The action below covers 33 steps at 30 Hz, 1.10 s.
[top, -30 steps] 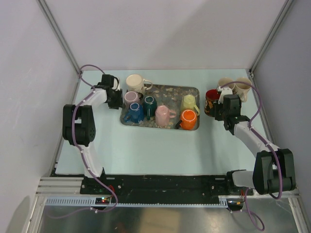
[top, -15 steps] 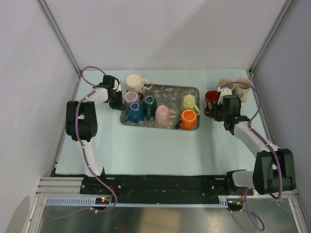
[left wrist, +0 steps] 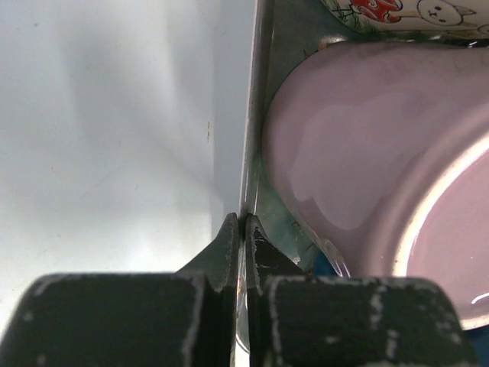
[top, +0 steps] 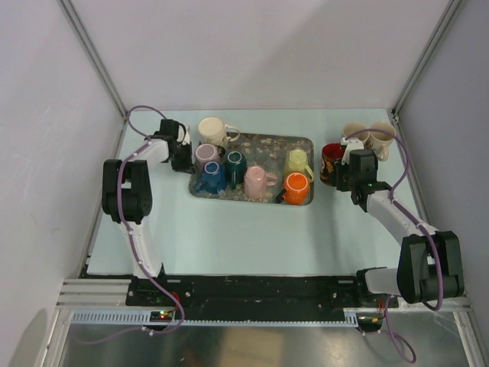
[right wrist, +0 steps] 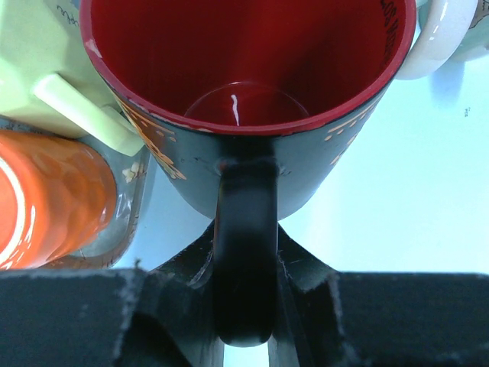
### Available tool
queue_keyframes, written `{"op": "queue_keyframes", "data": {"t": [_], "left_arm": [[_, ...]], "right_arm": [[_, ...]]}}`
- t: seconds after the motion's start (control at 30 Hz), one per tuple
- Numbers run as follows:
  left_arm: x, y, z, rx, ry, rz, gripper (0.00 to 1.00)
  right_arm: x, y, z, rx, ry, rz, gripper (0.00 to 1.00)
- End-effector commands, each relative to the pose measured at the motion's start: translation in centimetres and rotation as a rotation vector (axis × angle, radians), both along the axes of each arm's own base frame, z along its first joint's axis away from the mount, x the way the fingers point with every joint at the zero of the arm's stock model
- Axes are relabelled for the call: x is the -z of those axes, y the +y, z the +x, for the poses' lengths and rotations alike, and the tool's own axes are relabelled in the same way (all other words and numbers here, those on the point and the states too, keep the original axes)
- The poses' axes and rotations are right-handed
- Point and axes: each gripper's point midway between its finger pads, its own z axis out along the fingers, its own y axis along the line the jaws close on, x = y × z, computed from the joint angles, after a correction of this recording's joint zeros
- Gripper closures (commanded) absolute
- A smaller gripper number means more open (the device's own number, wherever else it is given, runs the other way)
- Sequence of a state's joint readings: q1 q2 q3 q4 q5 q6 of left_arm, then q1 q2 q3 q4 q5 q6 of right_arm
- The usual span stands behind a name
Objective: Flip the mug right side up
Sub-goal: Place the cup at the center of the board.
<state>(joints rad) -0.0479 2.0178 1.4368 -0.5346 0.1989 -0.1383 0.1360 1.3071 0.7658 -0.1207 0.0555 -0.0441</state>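
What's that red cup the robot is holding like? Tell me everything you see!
The mug is shiny, like glazed pottery: red inside, dark outside with small orange marks, and a black handle. It is empty, its open mouth showing from above. It is just right of the tray, near a pale green mug and a cream mug. The right end effector pinches its handle.

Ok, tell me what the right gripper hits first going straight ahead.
The red-lined mug's own outer wall. Its handle sits between the right gripper's fingers, so the wall is directly ahead, apparently very close.
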Motion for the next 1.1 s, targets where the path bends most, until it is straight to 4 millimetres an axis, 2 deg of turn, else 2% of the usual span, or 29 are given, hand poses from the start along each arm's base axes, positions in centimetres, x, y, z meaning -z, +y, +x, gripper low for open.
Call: {"op": "queue_keyframes", "data": {"t": [0.0, 0.07, 0.27, 0.5, 0.67, 0.8, 1.07], "left_arm": [[-1.3, 1.5, -1.7, -0.029, 0.012, 0.016, 1.00], [-1.4, 2.3, -2.1, -0.042, 0.011, 0.033, 1.00], [-1.1, 6.7, -3.7, -0.134, 0.038, 0.061, 1.00], [-0.9, 10.5, -5.6, -0.217, 0.065, 0.071, 1.00], [-1.2, 12.5, -5.8, -0.242, 0.055, 0.091, 1.00], [-2.0, 13.0, -5.3, -0.233, 0.029, 0.090, 0.98], [-3.6, 12.6, -5.1, -0.228, -0.013, 0.074, 0.65]], "right_arm": [[-6.5, 0.4, 4.1, 0.033, -0.263, 0.026, 1.00], [-6.7, 0.6, 4.2, 0.035, -0.271, 0.022, 1.00], [-6.8, 1.7, 4.7, 0.017, -0.290, 0.008, 1.00], [-7.0, 1.9, 6.4, 0.031, -0.303, 0.008, 1.00], [-7.1, 2.6, 7.9, 0.024, -0.310, 0.024, 1.00], [-7.0, 3.6, 9.2, 0.019, -0.302, 0.040, 1.00], [-6.7, 5.7, 11.2, 0.015, -0.301, 0.056, 1.00]]}}
